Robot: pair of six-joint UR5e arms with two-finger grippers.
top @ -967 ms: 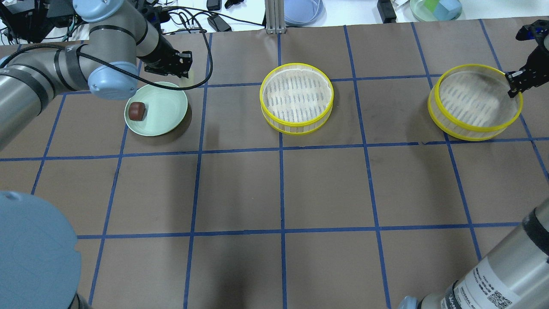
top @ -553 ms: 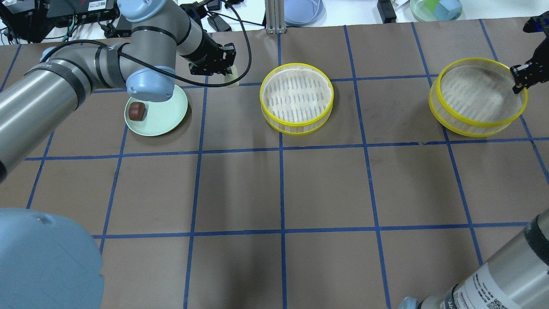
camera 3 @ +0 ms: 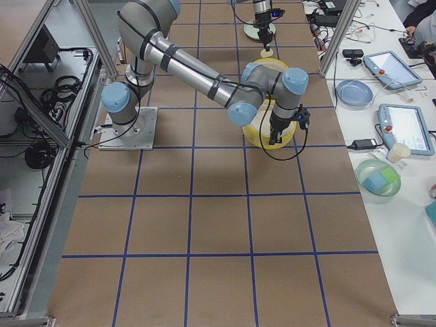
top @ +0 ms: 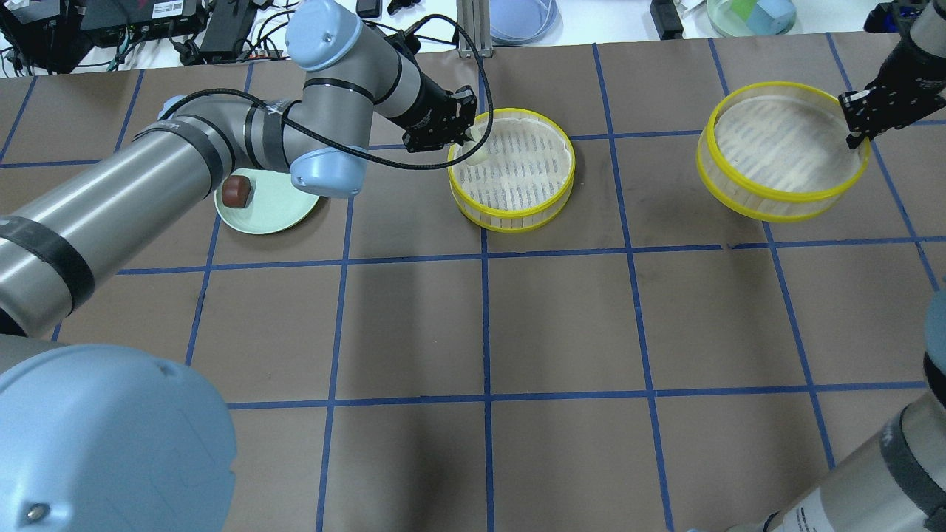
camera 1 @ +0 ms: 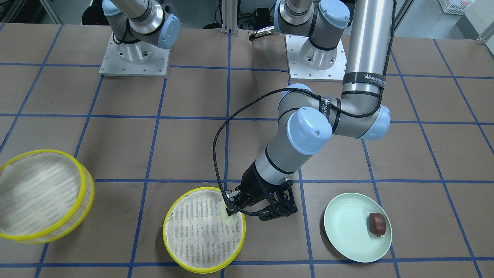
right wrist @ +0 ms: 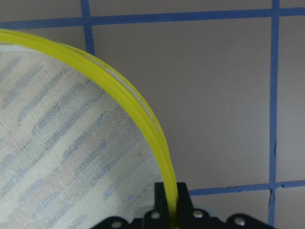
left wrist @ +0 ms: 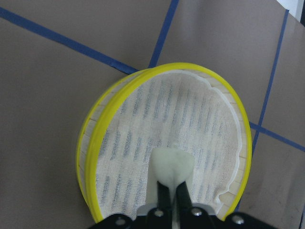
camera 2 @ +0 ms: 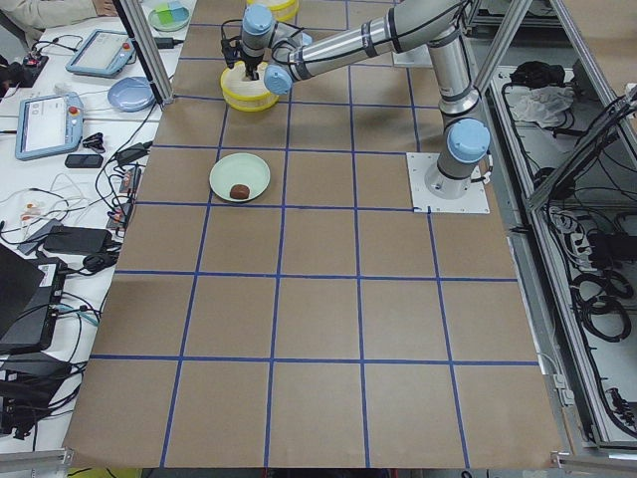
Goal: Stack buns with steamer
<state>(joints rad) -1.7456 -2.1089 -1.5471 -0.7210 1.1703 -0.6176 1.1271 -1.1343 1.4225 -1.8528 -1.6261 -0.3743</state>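
Note:
My left gripper (top: 467, 140) is shut on the cream-white bun (top: 477, 153) and holds it just inside the left rim of the middle steamer tier (top: 517, 166). The wrist view shows the bun (left wrist: 172, 166) pinched over the white mesh floor (left wrist: 167, 119). The dark reddish-brown bun (top: 236, 191) lies on the pale green plate (top: 277, 210). My right gripper (top: 856, 131) is shut on the yellow rim (right wrist: 143, 119) of the second tier (top: 780, 151), which hangs tilted above the table at the far right.
An aluminium post (top: 467, 29), a blue dish (top: 521, 18), a green bowl (top: 750, 15) and cables lie past the far table edge. The left arm's forearm (top: 133, 192) spans the table's left part, above the plate.
My left gripper has carried the white bun rightward from beside the plate to the middle tier's rim. My right gripper has lifted the second tier and shifted it leftward.

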